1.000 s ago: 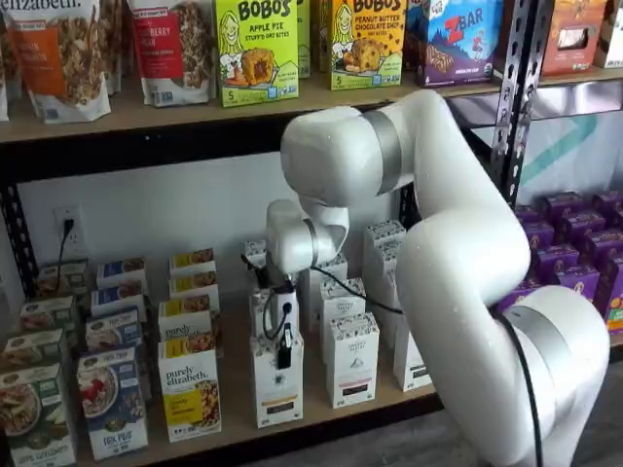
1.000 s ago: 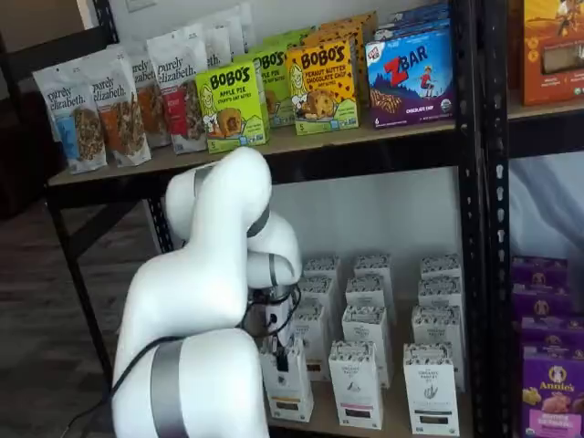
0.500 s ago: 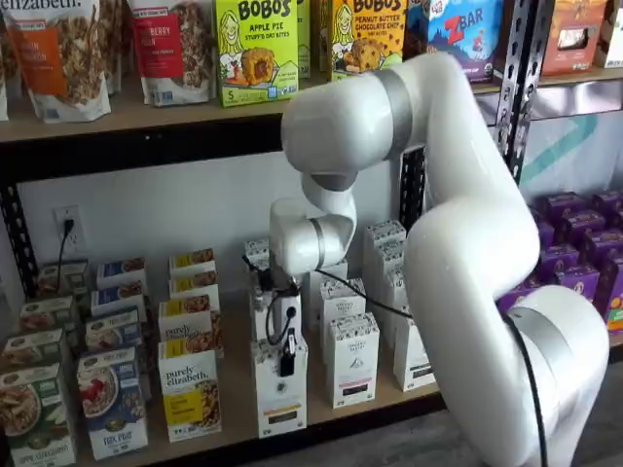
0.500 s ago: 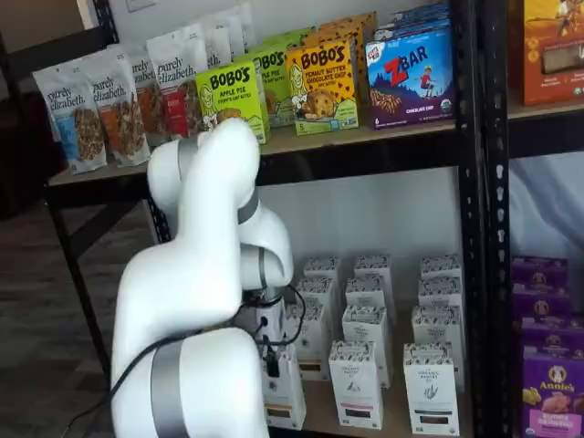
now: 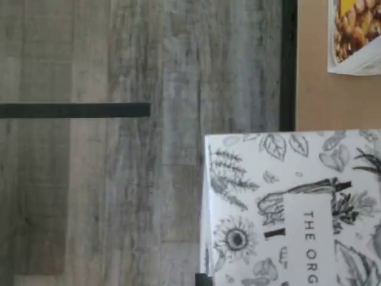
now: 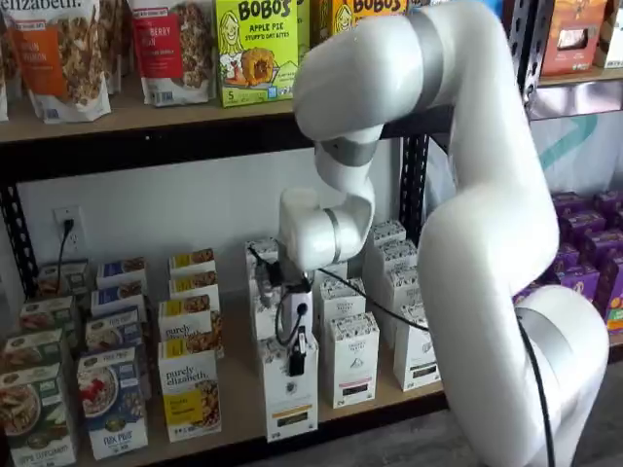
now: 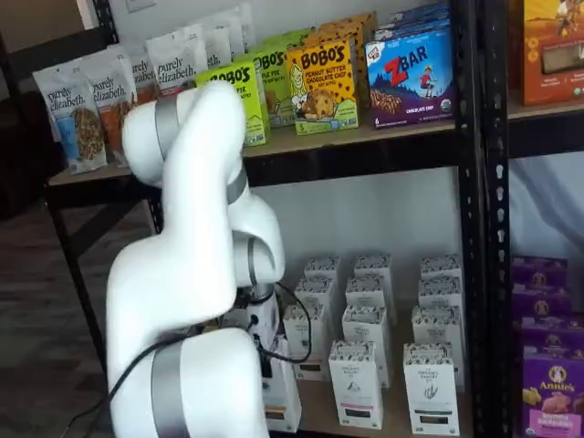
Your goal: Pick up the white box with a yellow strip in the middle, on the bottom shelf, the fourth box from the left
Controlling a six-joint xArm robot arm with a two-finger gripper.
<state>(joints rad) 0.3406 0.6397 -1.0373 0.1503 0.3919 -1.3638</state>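
Clearly the step in hand is drawing the white box (image 6: 289, 389) forward and clear of the bottom shelf (image 6: 234, 413); in my judgement it goes best as a slow, straight pull outward, carton kept upright, so that it scrapes neither neighbour. The gripper (image 6: 297, 362) comes down on the box's patterned top with its black fingers clenched on it, and the carton's front, with the amber strip on its dark label, sits at the very front edge of the board; the wrist view shows the botanical print of the box top (image 5: 297, 202) already hanging out over the grey floor (image 5: 119, 179) past the shelf's black edge. A tall, narrow carton held only at the top can swing, so a steady wrist matters, and the cable (image 6: 360, 297) looping off the gripper should be kept from catching the cartons behind. Going left to right along the board: cereal boxes (image 6: 34, 413), then Purely Elizabeth granola boxes (image 6: 190, 394) just beside the target on its left, then the held carton, then a like white carton (image 6: 352, 358) just to its right and more white cartons (image 6: 414, 355) beyond. Further right a separate bay holds purple Annie's boxes (image 7: 550, 388).
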